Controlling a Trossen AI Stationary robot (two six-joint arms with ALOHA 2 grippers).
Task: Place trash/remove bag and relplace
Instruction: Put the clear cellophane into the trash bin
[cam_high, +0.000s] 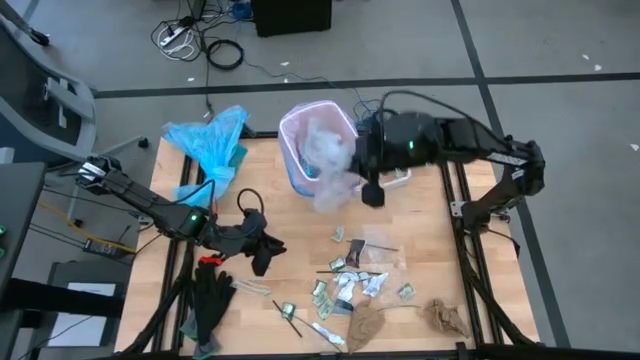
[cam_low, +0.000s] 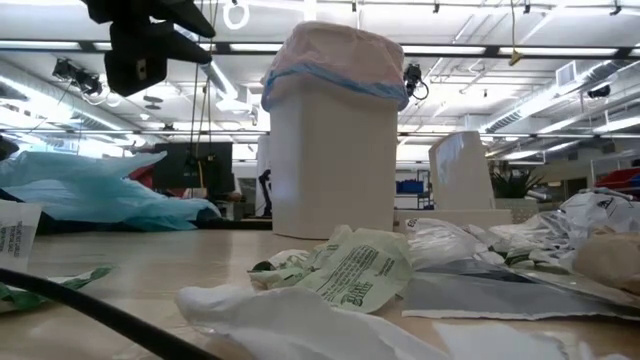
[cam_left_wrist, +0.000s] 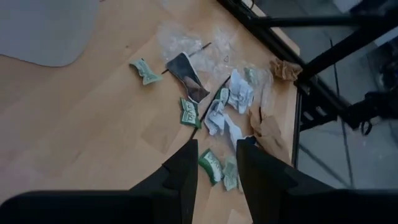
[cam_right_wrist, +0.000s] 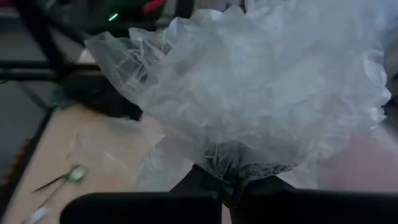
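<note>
A white bin (cam_high: 300, 170) lined with the pale pink bag (cam_high: 318, 112) stands at the table's far middle; the low view shows the bag's rim (cam_low: 335, 62) folded over the bin (cam_low: 330, 160). My right gripper (cam_high: 368, 186) hangs beside the bin's right side, shut on a crumpled sheet of clear plastic film (cam_high: 332, 172). More trash (cam_high: 352, 282) lies scattered on the near middle of the table: green printed wrappers, brown paper and black utensils. My left gripper (cam_high: 268, 250) hovers open left of the scraps, with nothing between its fingers (cam_left_wrist: 186, 171). My right gripper pinches a gathered bunch of the clear film (cam_right_wrist: 239, 167) between its two fingers. The film fans out wide beyond the fingers (cam_right_wrist: 205, 186), crumpled and slack, lifted clear of the table. In the high view it hangs by the bin's near-right rim.
A light-blue plastic bag (cam_high: 212, 142) lies at the table's far left. Black gloves (cam_high: 210, 295) lie at the near left. Brown paper wads (cam_high: 440, 318) sit near the front right corner. A black frame rail (cam_high: 460, 230) runs along the table's right edge.
</note>
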